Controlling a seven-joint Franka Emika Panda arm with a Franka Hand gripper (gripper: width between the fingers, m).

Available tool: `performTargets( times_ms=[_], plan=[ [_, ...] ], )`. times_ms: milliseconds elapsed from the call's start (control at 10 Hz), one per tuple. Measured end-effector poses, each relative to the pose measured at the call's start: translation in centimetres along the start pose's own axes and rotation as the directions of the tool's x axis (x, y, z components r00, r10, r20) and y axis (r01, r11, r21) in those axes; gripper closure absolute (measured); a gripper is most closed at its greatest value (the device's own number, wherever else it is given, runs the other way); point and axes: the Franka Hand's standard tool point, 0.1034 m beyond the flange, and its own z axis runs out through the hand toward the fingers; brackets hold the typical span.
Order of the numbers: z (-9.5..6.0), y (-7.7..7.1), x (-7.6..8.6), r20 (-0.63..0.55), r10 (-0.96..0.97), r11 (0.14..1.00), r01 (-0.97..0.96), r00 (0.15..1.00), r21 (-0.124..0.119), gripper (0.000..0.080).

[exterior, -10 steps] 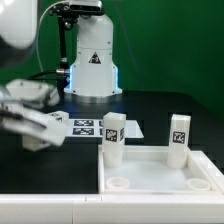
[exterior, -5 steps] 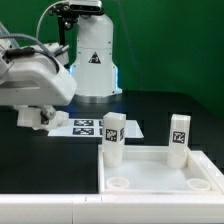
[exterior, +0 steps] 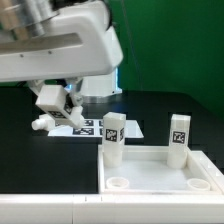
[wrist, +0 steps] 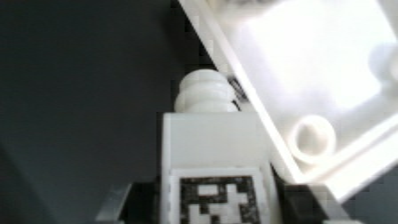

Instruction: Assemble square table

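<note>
Exterior view's left: your tool [wrist: 217,203] is clamped on a leg [wrist: 214,135]. The fingers hold its tagged end and the rounded tip juts out ahead. The leg hangs tilted, not upright, and looks to be off the dark bench [exterior: 160,105].

Just below the tool, toward the exterior view's right, lies the marker board [exterior: 88,127]. Further the same way from the tool, and nearer the camera, sits the panel [exterior: 155,168]. A second leg [exterior: 112,137] and a third leg [exterior: 179,139] stand upright in its two far corners. The front sockets, one [exterior: 117,184] on the tool's side and the other [exterior: 200,184] beyond it, are empty.

In the wrist view the panel's rim runs close beside the held leg's tip, with one open socket [wrist: 317,135] in sight. You cannot tell from there which corner it is.

The coming move likely turns on this: the empty sockets lie lower than the tool and to its exterior view's right. The leg's long axis leans, so you would need to swing it upright before it can seat.
</note>
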Motion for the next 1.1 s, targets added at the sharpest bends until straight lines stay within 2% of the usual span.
performTargets(
  times_ms=[200, 400, 500, 600, 700, 800, 900, 1100],
  plan=[
    [0.3, 0.6, 0.0, -0.143, 0.001, 1.000, -0.003, 0.990, -0.008, 0.0518],
    [0.3, -0.2, 0.6, -0.262, -0.004, 1.000, 0.000, 0.965, -0.015, 0.0518],
    [-0.2, -2.9, 0.8, -0.358, 0.001, 1.000, -0.002, 0.934, -0.002, 0.0518],
    [0.0, -5.7, 0.4, -0.441, -0.014, 1.000, 0.019, 0.897, 0.007, 0.0518],
    [1.2, -8.9, -0.5, -0.497, -0.006, 1.000, 0.018, 0.868, 0.019, 0.0518],
    [2.5, -11.0, -1.8, -0.527, 0.003, 0.999, 0.015, 0.850, 0.030, 0.0518],
    [2.8, -11.1, -2.4, -0.535, -0.002, 1.000, 0.015, 0.845, 0.018, 0.0518],
    [2.8, -10.9, -2.2, -0.539, -0.003, 1.000, 0.013, 0.842, 0.015, 0.0518]
  ],
)
